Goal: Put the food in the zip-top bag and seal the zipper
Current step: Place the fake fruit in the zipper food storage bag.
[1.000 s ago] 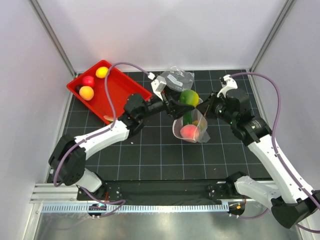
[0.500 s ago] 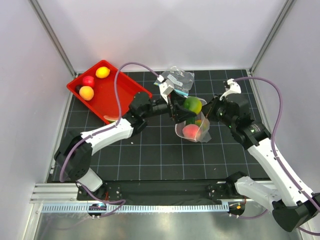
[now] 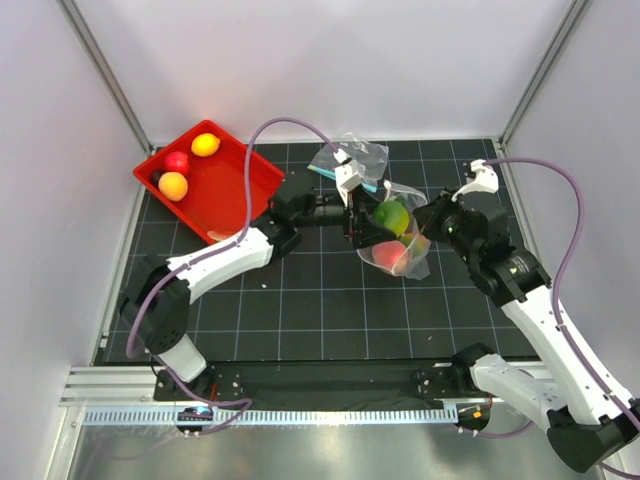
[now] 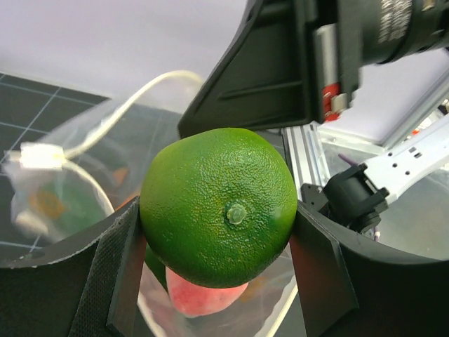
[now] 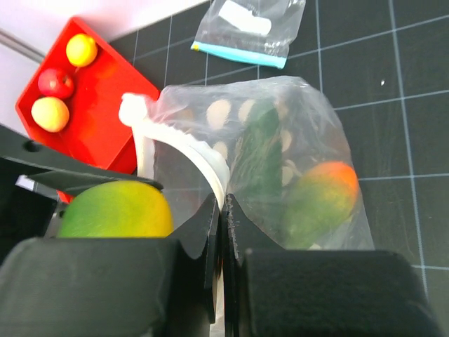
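One red tray [image 3: 215,190] with at least five pieces: yellow fruit [image 3: 205,144], red fruit [image 3: 177,162], orange fruit [image 3: 172,186], dark fruit, another piece at the front edge. One green lime [image 3: 391,217]. Two pouches: dotted bag [image 5: 309,126], at least two pieces [image 5: 319,200] inside, and teal-strip pouch [image 5: 280,31].

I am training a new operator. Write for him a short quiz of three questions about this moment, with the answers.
1. True or false: the zip-top bag is already sealed.
2. The right gripper is shut on: A the zipper; B the green fruit; C nothing.
3. Which gripper holds the green fruit over the bag?
Key: 1 false; 2 A; 3 the left gripper.
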`<action>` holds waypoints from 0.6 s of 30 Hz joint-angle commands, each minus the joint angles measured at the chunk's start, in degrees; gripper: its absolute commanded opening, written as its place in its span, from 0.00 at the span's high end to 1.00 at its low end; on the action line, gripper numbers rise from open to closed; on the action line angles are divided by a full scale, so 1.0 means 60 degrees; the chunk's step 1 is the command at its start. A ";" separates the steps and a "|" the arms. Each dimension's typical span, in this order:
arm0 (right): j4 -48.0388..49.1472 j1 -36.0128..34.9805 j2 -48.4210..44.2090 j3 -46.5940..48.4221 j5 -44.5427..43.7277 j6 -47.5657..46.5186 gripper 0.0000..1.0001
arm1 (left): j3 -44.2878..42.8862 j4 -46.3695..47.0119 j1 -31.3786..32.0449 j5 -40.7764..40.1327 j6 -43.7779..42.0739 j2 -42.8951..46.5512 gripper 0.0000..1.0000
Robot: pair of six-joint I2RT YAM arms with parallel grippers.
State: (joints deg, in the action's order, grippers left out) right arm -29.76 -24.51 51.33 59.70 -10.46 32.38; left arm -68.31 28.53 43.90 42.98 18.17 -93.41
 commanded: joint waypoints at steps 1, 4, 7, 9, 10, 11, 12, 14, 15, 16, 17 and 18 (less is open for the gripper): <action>0.0243 0.0028 -0.0439 0.0069 -0.0600 0.0023 0.99 | -0.0640 -0.0478 0.0095 0.0308 -0.0450 -0.0223 0.65; 0.0228 0.0028 -0.0528 0.0040 -0.0645 0.0023 0.99 | -0.0845 -0.0698 0.0227 0.0176 -0.0524 -0.0457 0.64; 0.0199 0.0028 -0.0513 0.0025 -0.0630 0.0038 0.99 | -0.1050 -0.0888 0.0373 -0.0088 -0.0713 -0.0662 0.63; 0.0170 0.0042 -0.0484 0.0011 -0.0630 0.0023 0.99 | -0.1241 -0.1253 0.0432 -0.0336 -0.0904 -0.0794 0.62; 0.0184 0.0042 -0.0513 -0.0004 -0.0615 0.0038 0.99 | -0.1314 -0.1603 0.0461 -0.0439 -0.0992 -0.0853 0.62; 0.0199 0.0028 -0.0542 -0.0004 -0.0615 0.0023 0.99 | -0.1387 -0.1766 0.0491 -0.0614 -0.1225 -0.0897 0.62; 0.0199 0.0028 -0.0528 -0.0004 -0.0630 0.0038 0.99 | -0.1518 -0.1898 0.0520 -0.0703 -0.1285 -0.0955 0.60; 0.0199 0.0028 -0.0528 -0.0019 -0.0645 0.0052 0.99 | -0.1622 -0.2162 0.0593 -0.0893 -0.1432 -0.1043 0.59; 0.0199 0.0028 -0.0542 -0.0019 -0.0630 0.0038 0.99 | -0.1709 -0.2221 0.0594 -0.0981 -0.1476 -0.1073 0.59; 0.0213 0.0028 -0.0528 -0.0019 -0.0630 0.0038 0.99 | -0.1739 -0.2280 0.0608 -0.1011 -0.1505 -0.1117 0.58; 0.0214 0.0028 -0.0513 -0.0019 -0.0601 0.0038 0.99 | -0.1783 -0.2396 0.0637 -0.1040 -0.1535 -0.1160 0.58; 0.0228 0.0028 -0.0513 -0.0019 -0.0601 0.0052 0.99 | -0.1841 -0.2455 0.0637 -0.1113 -0.1593 -0.1175 0.57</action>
State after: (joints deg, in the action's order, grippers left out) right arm -30.55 -24.51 48.75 59.48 -12.97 32.34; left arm -76.51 15.86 47.27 38.22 11.00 -100.38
